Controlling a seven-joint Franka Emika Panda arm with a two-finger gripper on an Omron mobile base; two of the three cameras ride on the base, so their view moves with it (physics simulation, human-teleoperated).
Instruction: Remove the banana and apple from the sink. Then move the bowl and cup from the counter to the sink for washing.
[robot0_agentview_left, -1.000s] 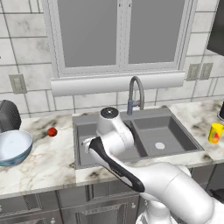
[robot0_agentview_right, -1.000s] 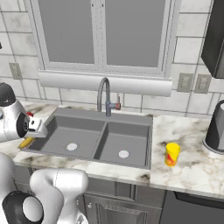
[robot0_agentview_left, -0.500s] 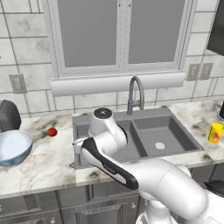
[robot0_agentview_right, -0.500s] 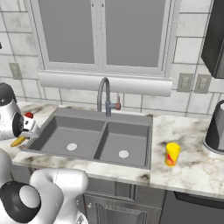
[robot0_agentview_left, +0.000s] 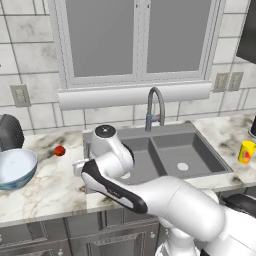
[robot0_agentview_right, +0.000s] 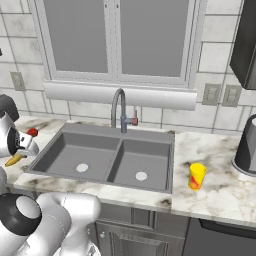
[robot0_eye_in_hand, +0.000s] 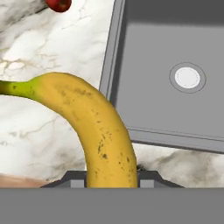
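While clamped between the jaws, banana (robot0_eye_in_hand: 103, 131): yellow, curved, brown-speckled, greenish toward its tip; center of hand view, over counter (robot0_eye_in_hand: 39, 131) beside sink (robot0_eye_in_hand: 175, 109) rim.
Gripper (robot0_eye_in_hand: 109, 177): closed on banana, bottom center of hand view.
Apple (robot0_agentview_left: 59, 150): small, red, on marble at left of left base view.
Bowl (robot0_agentview_left: 15, 169): pale blue, far left edge.
Cup (robot0_agentview_right: 196, 176): yellow, red mark, right of sink.

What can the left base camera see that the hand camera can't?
Left base camera alone: the bowl, the cup and the faucet. Hand camera alone: the banana up close, held in the hand above the counter. Both: the apple on the counter and the sink.
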